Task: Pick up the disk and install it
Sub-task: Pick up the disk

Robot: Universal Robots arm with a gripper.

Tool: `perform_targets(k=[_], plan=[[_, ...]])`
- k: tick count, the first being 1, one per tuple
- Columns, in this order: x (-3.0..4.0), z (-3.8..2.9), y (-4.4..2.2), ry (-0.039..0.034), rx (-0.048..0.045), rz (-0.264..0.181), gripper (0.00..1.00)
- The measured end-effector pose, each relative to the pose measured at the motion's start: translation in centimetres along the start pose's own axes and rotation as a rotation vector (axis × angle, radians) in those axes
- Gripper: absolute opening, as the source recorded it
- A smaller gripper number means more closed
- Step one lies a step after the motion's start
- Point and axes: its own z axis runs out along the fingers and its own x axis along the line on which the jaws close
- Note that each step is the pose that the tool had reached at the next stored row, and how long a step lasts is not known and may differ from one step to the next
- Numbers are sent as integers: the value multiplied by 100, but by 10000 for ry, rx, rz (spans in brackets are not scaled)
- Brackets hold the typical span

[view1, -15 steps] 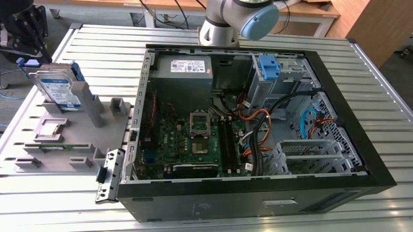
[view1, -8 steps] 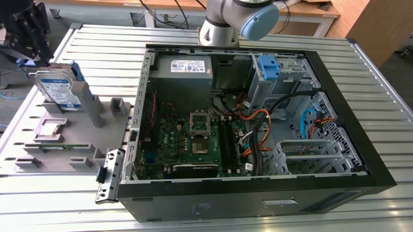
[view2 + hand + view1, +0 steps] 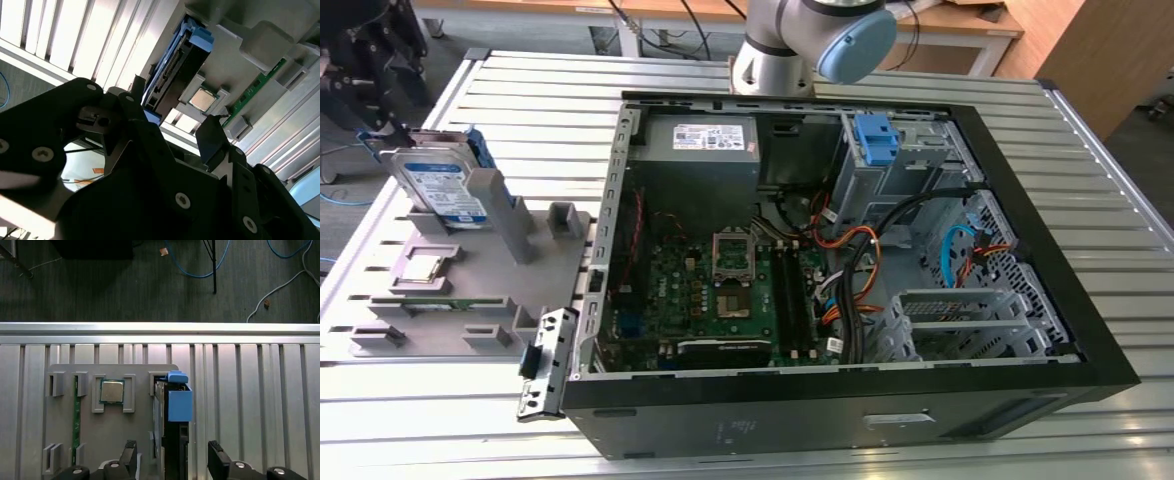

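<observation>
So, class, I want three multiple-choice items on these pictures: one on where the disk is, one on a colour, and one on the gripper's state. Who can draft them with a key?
1. Where is the disk?
A. Standing in the grey holder beside the computer case, on the exterior view's left
B. Lying inside the computer case
C. Lifted in the gripper

2. What colour are the disk's rails?
A. Red
B. Blue
C. Yellow

3. What state is the gripper in?
A. Shut on the disk
B. Shut, with nothing in it
C. Open, with a finger at each side of the disk

Key:
1 A: the exterior view shows the disk upright in the holder, outside the case.
2 B: both wrist views show blue plastic along the disk.
3 C: in the first wrist view the fingers stand apart with the disk between them.
</observation>
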Motion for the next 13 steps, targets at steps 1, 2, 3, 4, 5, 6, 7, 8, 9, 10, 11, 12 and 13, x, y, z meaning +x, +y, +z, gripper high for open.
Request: perform_targets(k=[1,2,3,4,5,6,7,8,9,10,11,12,13], plan=[[0,0,0,0,0,0,64],[0,0,0,-1,0,0,64],[0,6,0,-3,4,-1,71],[2,20,-1,-3,5,-1,71],[3,35,-2,-2,2,-1,71],[4,51,-3,-1,0,0,71],[5,70,-4,-2,1,0,71],[6,87,-5,-1,1,-1,71],[8,104,-6,0,0,0,71],[9,122,-7,0,0,0,71],[10,141,-8,-1,0,-1,71],[12,158,-9,-1,0,-1,71],[13,175,-11,-1,1,-1,71]])
